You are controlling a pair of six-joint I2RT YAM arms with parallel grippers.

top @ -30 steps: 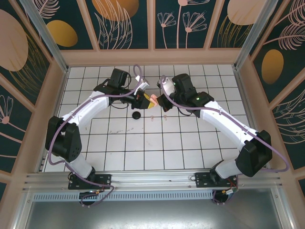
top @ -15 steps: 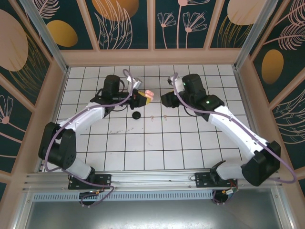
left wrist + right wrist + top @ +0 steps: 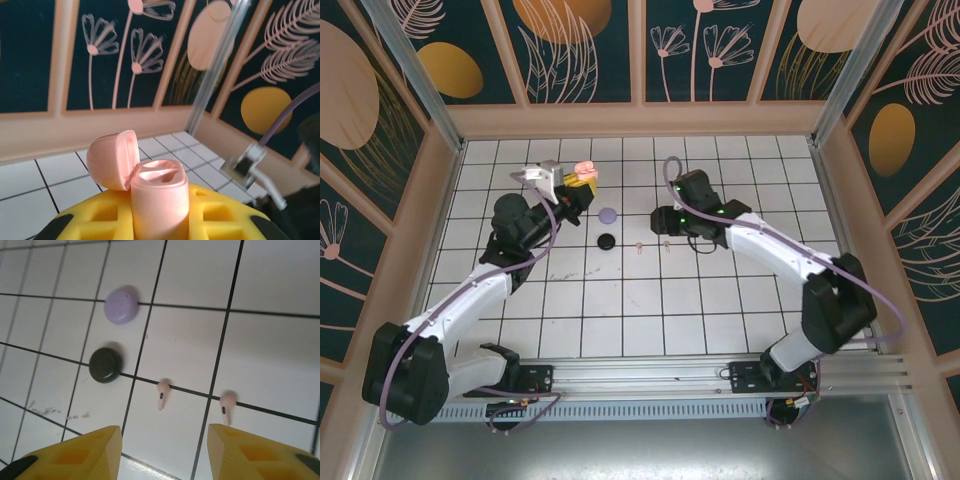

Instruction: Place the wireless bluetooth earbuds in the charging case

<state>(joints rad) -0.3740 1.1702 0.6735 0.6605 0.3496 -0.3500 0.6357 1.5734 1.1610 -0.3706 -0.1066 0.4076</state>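
L hand (image 3: pixel 160 222) is clenched on the pink charging case (image 3: pixel 159 197), lid (image 3: pixel 112 159) flipped open, held up off the counter (image 3: pixel 620 300). Purple case (image 3: pixel 121 305) & black case (image 3: pixel 106 365) lie closed nearby. Left earbud (image 3: pixel 161 394) & right earbud (image 3: pixel 227 406) lie apart on the counter, below the R hand (image 3: pixel 165 452), which is released & empty. Best approach, imo: drop straight over 1 bud, pinch its stem, keep the case wells facing up.

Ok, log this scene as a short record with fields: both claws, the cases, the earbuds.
Left claw: shut on the pink case, held upright
Pink case lid: open, wells look empty
Right claw: open, above the pink earbuds
Pink earbuds: two, lying apart on the table
Purple case: closed, on the table
Black case: closed, near the purple case, not touching
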